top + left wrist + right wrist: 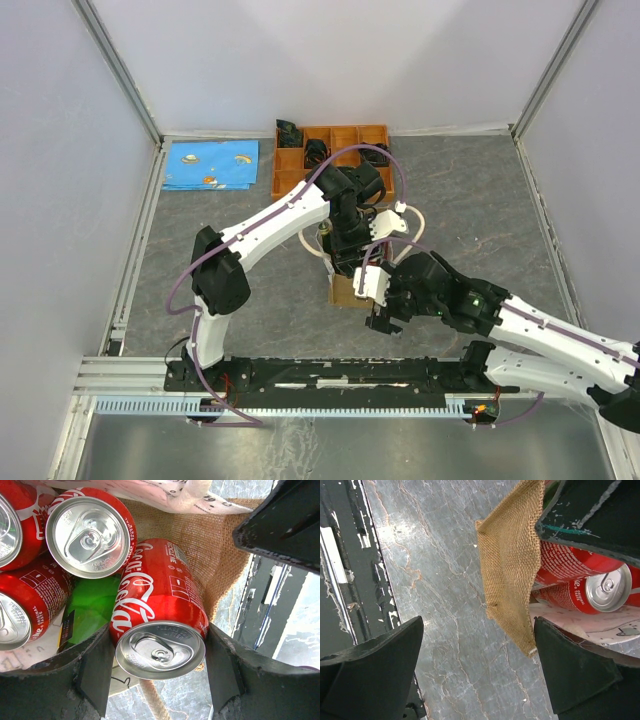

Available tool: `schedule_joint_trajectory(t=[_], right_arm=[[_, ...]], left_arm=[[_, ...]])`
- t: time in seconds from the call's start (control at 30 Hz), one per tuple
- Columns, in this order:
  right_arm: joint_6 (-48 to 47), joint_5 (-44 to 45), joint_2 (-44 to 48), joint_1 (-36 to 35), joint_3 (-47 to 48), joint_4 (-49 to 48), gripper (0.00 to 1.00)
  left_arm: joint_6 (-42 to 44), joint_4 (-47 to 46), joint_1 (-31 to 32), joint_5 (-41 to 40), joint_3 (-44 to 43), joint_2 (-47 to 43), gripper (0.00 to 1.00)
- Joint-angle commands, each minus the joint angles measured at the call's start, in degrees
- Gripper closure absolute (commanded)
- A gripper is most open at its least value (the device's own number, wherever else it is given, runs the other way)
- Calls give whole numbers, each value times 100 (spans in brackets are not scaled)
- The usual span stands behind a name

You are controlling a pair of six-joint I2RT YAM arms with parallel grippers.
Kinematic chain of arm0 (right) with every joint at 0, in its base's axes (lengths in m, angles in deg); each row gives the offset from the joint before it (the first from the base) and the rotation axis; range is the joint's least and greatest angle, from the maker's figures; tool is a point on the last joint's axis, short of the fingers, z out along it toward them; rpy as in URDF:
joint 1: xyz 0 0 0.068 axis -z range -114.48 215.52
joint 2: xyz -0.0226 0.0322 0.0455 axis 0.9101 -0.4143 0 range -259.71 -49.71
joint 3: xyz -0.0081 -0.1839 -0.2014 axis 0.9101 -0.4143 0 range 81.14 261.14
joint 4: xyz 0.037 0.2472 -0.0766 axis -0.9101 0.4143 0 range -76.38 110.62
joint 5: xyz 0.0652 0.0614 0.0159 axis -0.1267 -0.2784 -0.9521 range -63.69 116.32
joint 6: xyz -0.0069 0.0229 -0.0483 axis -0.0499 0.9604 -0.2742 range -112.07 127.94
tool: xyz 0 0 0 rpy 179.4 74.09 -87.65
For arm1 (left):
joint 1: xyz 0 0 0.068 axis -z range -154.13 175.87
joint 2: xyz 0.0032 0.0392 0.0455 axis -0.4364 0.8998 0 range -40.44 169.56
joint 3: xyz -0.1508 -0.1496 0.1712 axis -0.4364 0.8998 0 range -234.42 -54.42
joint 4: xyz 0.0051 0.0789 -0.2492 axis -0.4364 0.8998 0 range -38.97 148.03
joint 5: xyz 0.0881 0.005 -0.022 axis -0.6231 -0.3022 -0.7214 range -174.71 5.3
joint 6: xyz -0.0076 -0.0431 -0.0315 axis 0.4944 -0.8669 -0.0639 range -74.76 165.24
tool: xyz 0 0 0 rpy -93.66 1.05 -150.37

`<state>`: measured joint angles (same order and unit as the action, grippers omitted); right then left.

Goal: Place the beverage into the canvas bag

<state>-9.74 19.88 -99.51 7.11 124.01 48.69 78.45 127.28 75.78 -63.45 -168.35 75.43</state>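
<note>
At the bag [215,550] mouth, left hand [160,672] clamps the can [160,605] by its sides, tilted, beside other cans [92,535]. Red body, white script, silver top. Likely rigid, slick and heavy if full; a mid-body grip suits. Right hand [477,630] gapes wide, astride the bag wall.

Grey marbled bench [480,220], and three things sit on it. The canvas bag [344,293] stands near the middle. An orange tray [289,160] of compartments is behind it at the far edge. A blue patterned sheet [211,164] lies flat in the far left corner, just beside the tray.
</note>
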Motion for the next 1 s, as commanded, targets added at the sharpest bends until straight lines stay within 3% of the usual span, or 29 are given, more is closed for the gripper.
schedule_joint_trajectory(t=[0.0,0.97], right_arm=[[115,-152,-193,-35,-146,-400,1],[256,-575,-1112,-286,-63,-1216,3]], left_arm=[[-154,-431,-18,-114,-233,-179,97],[-441,-497,-17,17,-382,-373,97]])
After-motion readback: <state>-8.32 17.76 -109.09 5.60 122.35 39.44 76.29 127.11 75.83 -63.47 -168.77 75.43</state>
